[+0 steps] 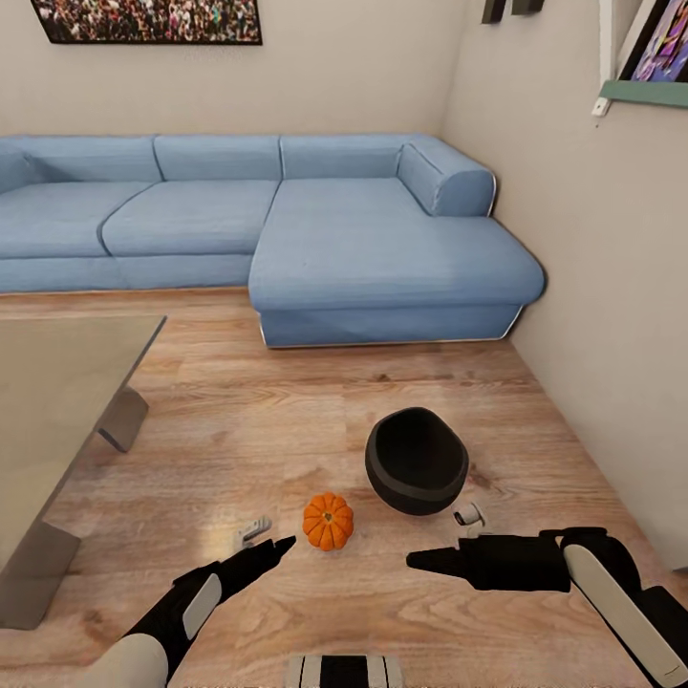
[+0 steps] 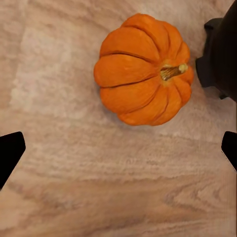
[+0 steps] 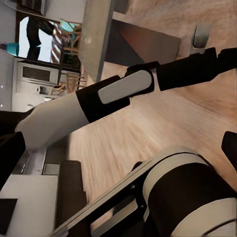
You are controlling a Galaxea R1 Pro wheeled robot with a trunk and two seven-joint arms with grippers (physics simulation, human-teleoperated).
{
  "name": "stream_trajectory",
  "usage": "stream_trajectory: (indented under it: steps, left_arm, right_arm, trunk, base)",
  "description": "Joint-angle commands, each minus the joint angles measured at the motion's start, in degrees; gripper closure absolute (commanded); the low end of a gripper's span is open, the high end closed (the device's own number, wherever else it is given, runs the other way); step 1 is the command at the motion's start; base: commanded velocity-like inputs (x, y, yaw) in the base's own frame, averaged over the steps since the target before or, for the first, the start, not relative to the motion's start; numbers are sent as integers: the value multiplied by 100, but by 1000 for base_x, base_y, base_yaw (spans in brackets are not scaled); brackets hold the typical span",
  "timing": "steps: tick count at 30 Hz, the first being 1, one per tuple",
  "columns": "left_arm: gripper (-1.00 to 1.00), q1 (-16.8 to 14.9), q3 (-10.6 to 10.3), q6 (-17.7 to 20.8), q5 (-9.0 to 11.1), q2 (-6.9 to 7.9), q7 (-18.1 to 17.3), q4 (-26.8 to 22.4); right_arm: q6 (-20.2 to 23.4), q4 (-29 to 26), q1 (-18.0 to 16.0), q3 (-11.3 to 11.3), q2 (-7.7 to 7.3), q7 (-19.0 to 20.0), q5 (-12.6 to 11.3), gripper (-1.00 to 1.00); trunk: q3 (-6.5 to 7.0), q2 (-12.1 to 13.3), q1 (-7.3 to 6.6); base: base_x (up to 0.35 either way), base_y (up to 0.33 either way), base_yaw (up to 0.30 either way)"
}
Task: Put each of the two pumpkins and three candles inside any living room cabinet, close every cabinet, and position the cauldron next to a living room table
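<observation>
Pumpkin (image 1: pixel 328 521) on plank floor (image 1: pixel 287 420), upright, stem up, between both grippers; cauldron (image 1: pixel 417 462) just beside it on the sofa (image 1: pixel 382 239) side, apart, upright with mouth showing. Glass table (image 1: pixel 57 401) at head view's left, well apart from cauldron. Left gripper (image 1: pixel 272 545) low, tips just short of pumpkin, not touching. Right gripper (image 1: pixel 435 559) pointing toward pumpkin from other side, near cauldron base; cannot tell from head view whether released or clenched.

Left wrist view: pumpkin (image 2: pixel 143 69) off-centre ahead, cauldron (image 2: pixel 222 52) dark edge beside it. Two fingertips (image 2: pixel 11 153) at frame sides, wide apart: released, nothing held.

Right wrist view: left arm (image 3: pixel 113 94) across floor, table (image 3: pixel 98 34) leg behind; dark tips at both frame sides suggest released, empty.

Likely step: reach and grasp pumpkin with left. Should centre jaws over ribs before closing, stay clear of cauldron, avoid nudging pumpkin into a roll.
</observation>
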Motion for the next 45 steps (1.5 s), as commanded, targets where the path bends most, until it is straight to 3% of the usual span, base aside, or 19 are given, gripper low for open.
stream_trajectory:
  steps: [1, 8, 20, 22, 26, 32, 38, 42, 45]
  left_arm:
    - [-100, -43, 42, 77, 36, -6, -22, 0]
    - [-100, -435, 52, 150, 97, 3, 8, 15]
    - [-100, -541, 46, 386, 690, 40, -35, -23]
    - [-100, -553, 45, 483, 870, 118, -43, -30]
    - [-100, -560, 48, 541, 1000, 236, -87, -34]
    - [-100, -567, 48, 614, 1049, 350, -444, -29]
    - [-100, -563, 56, 635, 1057, 395, -520, -10]
    - [-100, -560, 57, 638, 1045, 401, -538, -9]
    - [-100, -559, 55, 639, 1031, 402, -550, -12]
  right_arm:
    - [20, 1, -4, -5, -6, 19, 2, -100]
    - [20, 17, 77, -313, -18, 21, 8, -100]
    - [20, 20, 128, -471, 5, 20, 22, -100]
    - [20, 20, 128, -472, 12, 19, 26, -100]
    - [20, 20, 128, -473, 9, 14, 38, -100]
    - [20, 20, 129, -475, 9, 12, 41, -100]
    - [20, 20, 129, -481, 8, 16, 22, -100]
    - [20, 20, 129, -495, -2, 30, 7, -100]
    - [20, 23, 147, -649, -7, 187, 7, -100]
  trunk:
    - [-27, -3, 1]
    - [-182, -13, 19]
    - [-448, -29, 50]
    - [-448, -29, 50]
    - [-492, -31, 55]
    - [-625, -39, 71]
    - [-758, -47, 86]
    - [-758, -47, 86]
    - [-803, -50, 91]
  base:
    - [0, 0, 0]
    - [0, 0, 0]
    - [0, 0, 0]
    - [0, 0, 0]
    - [0, 0, 0]
    - [0, 0, 0]
    - [0, 0, 0]
    - [0, 0, 0]
    - [0, 0, 0]
